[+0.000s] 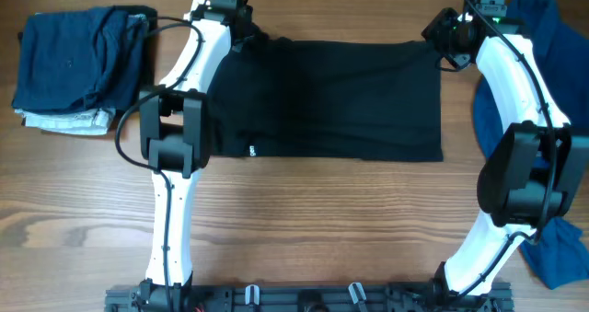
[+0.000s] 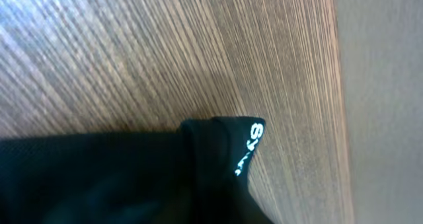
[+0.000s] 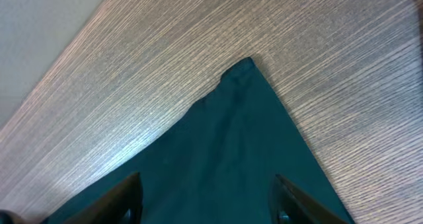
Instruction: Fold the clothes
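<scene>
The black shirt (image 1: 322, 100) lies as a flat rectangle across the middle of the table, a small white logo near its front left edge. My left gripper (image 1: 241, 28) is at its far left corner. In the left wrist view that corner (image 2: 231, 141), with white lettering, is bunched up towards the camera. The dark cloth hides the fingers, and none show out at the sides. My right gripper (image 1: 449, 34) is at the far right corner. It stands open (image 3: 210, 201) with both fingers above the flat cloth (image 3: 238, 131), not pinching it.
A stack of folded navy clothes (image 1: 78, 63) on a pale one sits at the far left. Loose royal-blue clothes (image 1: 548, 45) lie along the right edge, with more at the front right (image 1: 561, 248). Bare wooden table (image 1: 322, 229) runs in front of the shirt.
</scene>
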`<state>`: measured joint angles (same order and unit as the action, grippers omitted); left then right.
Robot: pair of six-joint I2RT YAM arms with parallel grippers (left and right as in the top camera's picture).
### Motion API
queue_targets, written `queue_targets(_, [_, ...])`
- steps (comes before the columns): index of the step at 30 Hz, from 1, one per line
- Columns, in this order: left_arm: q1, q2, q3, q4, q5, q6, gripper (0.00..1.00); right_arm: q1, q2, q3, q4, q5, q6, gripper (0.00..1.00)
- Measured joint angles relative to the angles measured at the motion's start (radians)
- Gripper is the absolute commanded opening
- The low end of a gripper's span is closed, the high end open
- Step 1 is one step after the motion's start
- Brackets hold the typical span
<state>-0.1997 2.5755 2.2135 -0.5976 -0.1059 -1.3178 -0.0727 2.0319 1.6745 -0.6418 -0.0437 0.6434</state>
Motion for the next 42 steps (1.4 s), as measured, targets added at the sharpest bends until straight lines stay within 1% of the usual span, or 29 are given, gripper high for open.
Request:
queue_targets(4, [0.001,0.009,0.0,0.028,0.0,0.034,0.04,0.0,0.0,0.0,0.0,0.0,0.0,0.61])
queue_targets(9, [0.001,-0.001,0.0,0.014,0.003,0.098,0.04,0.0,0.0,0.0,0.0,0.0,0.0,0.6])
queue_targets(10, [0.001,-0.015,0.0,0.0,0.008,0.118,0.04,0.0,0.0,0.0,0.0,0.0,0.0,0.58])
queue_targets(11, [0.001,-0.037,0.0,-0.011,0.013,0.135,0.04,0.0,0.0,0.0,0.0,0.0,0.0,0.58])
queue_targets(14, [0.001,-0.119,0.0,-0.059,0.024,0.171,0.04,0.0,0.0,0.0,0.008,0.0,0.011,0.63])
queue_targets(15, [0.001,-0.154,0.002,-0.087,0.026,0.181,0.04,0.0,0.001,0.0,0.008,0.0,0.017,0.63])
queue_targets(20, [0.001,-0.182,0.002,-0.163,0.027,0.215,0.04,-0.002,0.048,0.002,-0.008,0.0,0.097,0.63])
queue_targets(29, [-0.023,-0.182,0.002,-0.178,0.026,0.218,0.04,-0.007,0.171,0.003,0.213,0.004,0.142,0.61])
queue_targets(32, [-0.035,-0.182,0.002,-0.184,0.026,0.218,0.04,-0.007,0.206,0.003,0.262,0.004,0.155,0.6])
queue_targets(33, [-0.035,-0.182,0.002,-0.188,0.026,0.218,0.04,-0.007,0.218,0.003,0.27,0.004,0.161,0.58])
queue_targets(36, [-0.035,-0.182,0.002,-0.208,0.022,0.218,0.04,-0.007,0.258,0.003,0.285,0.004,0.168,0.57])
queue_targets(37, [-0.035,-0.182,0.002,-0.21,0.022,0.218,0.04,-0.007,0.262,0.003,0.297,0.004,0.168,0.56])
queue_targets(38, [-0.035,-0.182,0.002,-0.211,0.022,0.218,0.04,-0.007,0.262,0.003,0.308,0.004,0.168,0.5])
queue_targets(40, [-0.035,-0.182,0.002,-0.211,0.022,0.218,0.04,-0.007,0.265,0.003,0.328,0.011,0.171,0.31])
queue_targets(41, [-0.035,-0.182,0.002,-0.212,0.022,0.218,0.04,-0.007,0.267,0.003,0.329,0.016,0.173,0.23])
queue_targets(42, [-0.035,-0.182,0.002,-0.213,0.022,0.218,0.04,-0.007,0.272,0.003,0.329,0.022,0.169,0.1])
